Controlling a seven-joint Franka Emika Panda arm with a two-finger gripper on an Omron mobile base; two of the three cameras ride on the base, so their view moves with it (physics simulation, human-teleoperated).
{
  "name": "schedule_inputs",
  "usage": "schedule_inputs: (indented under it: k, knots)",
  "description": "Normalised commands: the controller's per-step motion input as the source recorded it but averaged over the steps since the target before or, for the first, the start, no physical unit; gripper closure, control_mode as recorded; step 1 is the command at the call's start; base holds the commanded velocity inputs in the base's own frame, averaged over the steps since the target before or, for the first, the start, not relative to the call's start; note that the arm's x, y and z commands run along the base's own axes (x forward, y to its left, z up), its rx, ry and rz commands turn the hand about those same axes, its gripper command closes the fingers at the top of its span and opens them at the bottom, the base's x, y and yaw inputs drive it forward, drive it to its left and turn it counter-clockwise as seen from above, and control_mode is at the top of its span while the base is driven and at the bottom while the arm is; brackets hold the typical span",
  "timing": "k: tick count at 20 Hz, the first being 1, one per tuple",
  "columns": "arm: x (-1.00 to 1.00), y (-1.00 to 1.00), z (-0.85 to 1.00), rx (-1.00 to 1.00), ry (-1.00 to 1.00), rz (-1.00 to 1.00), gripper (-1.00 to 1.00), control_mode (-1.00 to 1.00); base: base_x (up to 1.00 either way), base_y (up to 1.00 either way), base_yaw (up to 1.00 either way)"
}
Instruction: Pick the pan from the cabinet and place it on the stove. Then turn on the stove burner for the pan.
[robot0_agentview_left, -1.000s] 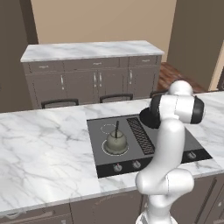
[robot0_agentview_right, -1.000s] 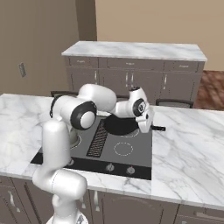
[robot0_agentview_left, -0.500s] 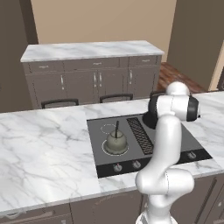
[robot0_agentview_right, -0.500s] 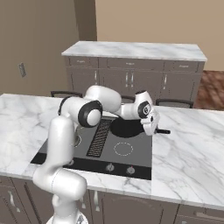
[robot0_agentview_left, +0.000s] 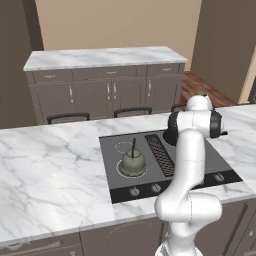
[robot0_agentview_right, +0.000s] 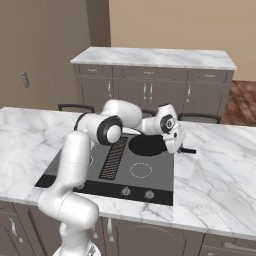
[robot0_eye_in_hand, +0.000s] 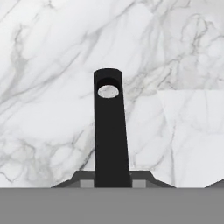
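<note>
Reaching over stove (robot0_agentview_right: 145, 172), gripper (robot0_agentview_right: 176, 146) clamping pan (robot0_agentview_right: 147, 145) handle (tilted down)

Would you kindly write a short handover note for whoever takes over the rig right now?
Gripper: shut on the pan's handle.
Pan: sits over the back right burner of the stove, handle pointing out over the marble counter.
Olive pot: on the front left burner.
Done: pan out of the cabinet and brought to the stove.
Left: let go of the handle, then turn the knob for the pan's burner.

Pan (robot0_agentview_right: 148, 145) carried rightward, now over stove's (robot0_agentview_right: 150, 182) far-right ring
</note>
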Motion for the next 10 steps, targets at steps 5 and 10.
schedule_inputs:
  k: [5, 10]
  knots:
    - [0.23, 0.0, -0.27, 0.0, 0.01, -0.07, 1.0, -1.0, 0.0, 0.0, 0.0]
    - [0.15, 0.0, -0.27, -0.01, 0.0, -0.06, 1.0, -1.0, 0.0, 0.0, 0.0]
